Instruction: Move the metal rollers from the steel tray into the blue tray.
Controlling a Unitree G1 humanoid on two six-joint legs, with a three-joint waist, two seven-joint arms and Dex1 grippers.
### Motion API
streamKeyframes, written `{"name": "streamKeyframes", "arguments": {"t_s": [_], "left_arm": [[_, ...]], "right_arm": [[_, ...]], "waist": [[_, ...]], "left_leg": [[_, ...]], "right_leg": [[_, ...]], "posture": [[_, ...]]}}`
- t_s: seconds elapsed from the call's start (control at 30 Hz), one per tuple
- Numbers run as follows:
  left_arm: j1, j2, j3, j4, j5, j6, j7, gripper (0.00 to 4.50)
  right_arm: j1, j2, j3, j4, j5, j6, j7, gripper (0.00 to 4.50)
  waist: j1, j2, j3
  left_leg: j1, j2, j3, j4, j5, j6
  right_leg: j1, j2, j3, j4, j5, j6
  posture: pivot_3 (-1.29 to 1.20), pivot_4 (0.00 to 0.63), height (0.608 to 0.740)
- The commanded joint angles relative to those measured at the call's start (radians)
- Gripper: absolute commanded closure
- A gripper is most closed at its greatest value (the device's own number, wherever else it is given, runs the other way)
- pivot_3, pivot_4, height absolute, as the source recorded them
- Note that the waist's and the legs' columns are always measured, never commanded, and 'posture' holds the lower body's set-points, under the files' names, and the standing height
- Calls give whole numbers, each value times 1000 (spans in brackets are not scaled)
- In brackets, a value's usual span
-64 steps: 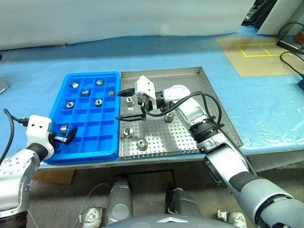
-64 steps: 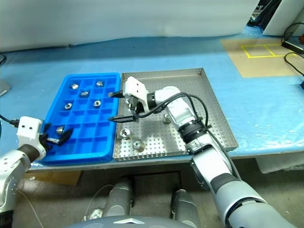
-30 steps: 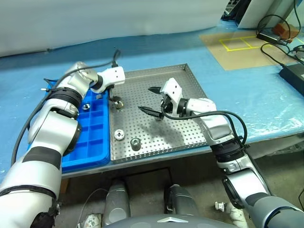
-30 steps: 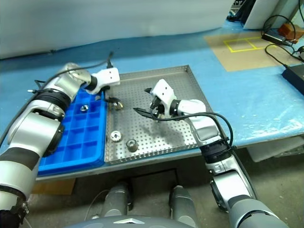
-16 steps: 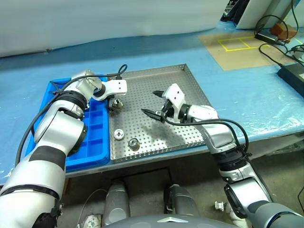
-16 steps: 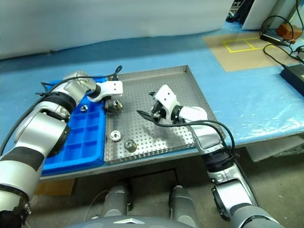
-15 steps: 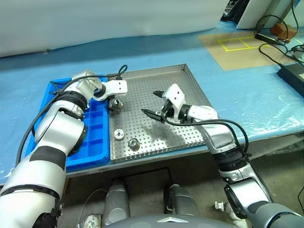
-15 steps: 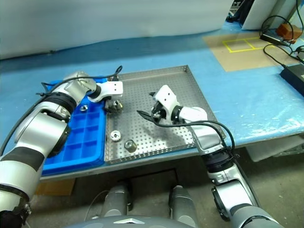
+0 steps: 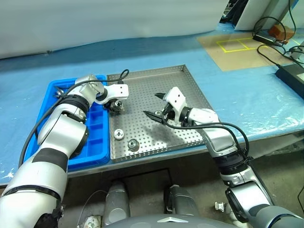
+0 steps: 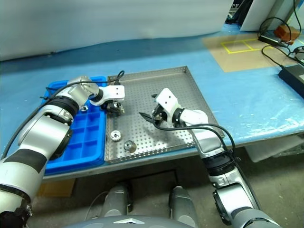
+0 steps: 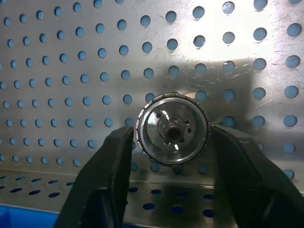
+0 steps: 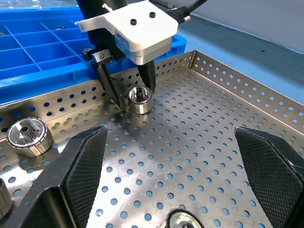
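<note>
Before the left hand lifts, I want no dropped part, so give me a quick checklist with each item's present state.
1. Roller sits between the left hand's fingers: ok, one finger on each side.
2. Fingers firmly closed on it: cannot tell; they sit right at its rim, but pressure is unclear.
3. Roller still resting on the steel tray: ok, not lifted yet.
4. Right hand out of the way: ok, open and apart from the left.
5. Blue tray beside the steel tray, ready to receive: ok.
6. Other rollers away from the grasp: ok.
</note>
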Motion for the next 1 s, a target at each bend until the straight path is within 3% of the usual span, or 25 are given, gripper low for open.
{"name": "streamKeyframes", "arguments": {"t_s": [0.03, 0.1, 0.47, 0.57, 0.7, 0.83, 1.0], "left_arm": [[20, 17, 0, 5, 15, -15, -10, 2149], [21, 20, 9, 2, 10, -17, 3, 2749], [51, 64, 78, -40, -56, -64, -90, 2787], [60, 91, 161, -98, -151, -112, -160, 2787], [111, 130, 290, -242, -308, -96, -259, 2787], [209, 177, 368, -419, -396, -25, -259, 2787], [462, 275, 507, -865, -534, 216, -201, 2787]], "right_arm": [[-10, 3, -3, -22, -5, -25, -6, 0], [-12, 7, 0, -16, -8, -31, -6, 0], [-23, 17, 5, 7, -14, -51, -2, 0], [-28, 22, 3, 9, -11, -52, 0, 0], [-49, 24, -11, -21, 40, -17, 49, 0], [-99, 11, -12, -14, 89, -1, 133, 0], [-222, 9, 13, 62, 148, -2, 288, 0]], "waist": [[0, 0, 0], [0, 0, 0], [-21, 0, 0], [-22, 0, 0], [-19, 0, 1], [-18, 0, 1], [-18, 1, 1]], "left_leg": [[0, 0, 0, 0, 0, 0], [0, 0, 0, 0, 0, 0], [-1, 0, 0, -2, 0, 1], [-2, 0, 0, -4, 0, 1], [-6, 0, 0, -4, -1, 2], [-7, 0, 1, -4, -2, 3], [-8, 3, 2, -5, -2, 3]], "right_leg": [[0, 0, 0, 0, 0, 0], [0, 0, 0, -1, 0, 0], [0, 0, 0, -3, 0, 0], [-1, 0, 0, -5, 0, 0], [-4, 0, -2, -7, 0, 0], [-5, 0, -2, -8, 0, 0], [-6, 0, -3, -7, -1, -2]], "posture": [[-242, 150, 740], [-236, 150, 740], [-223, 150, 740], [-218, 150, 740], [-188, 150, 740], [-120, 150, 740], [10, 150, 740]]}}
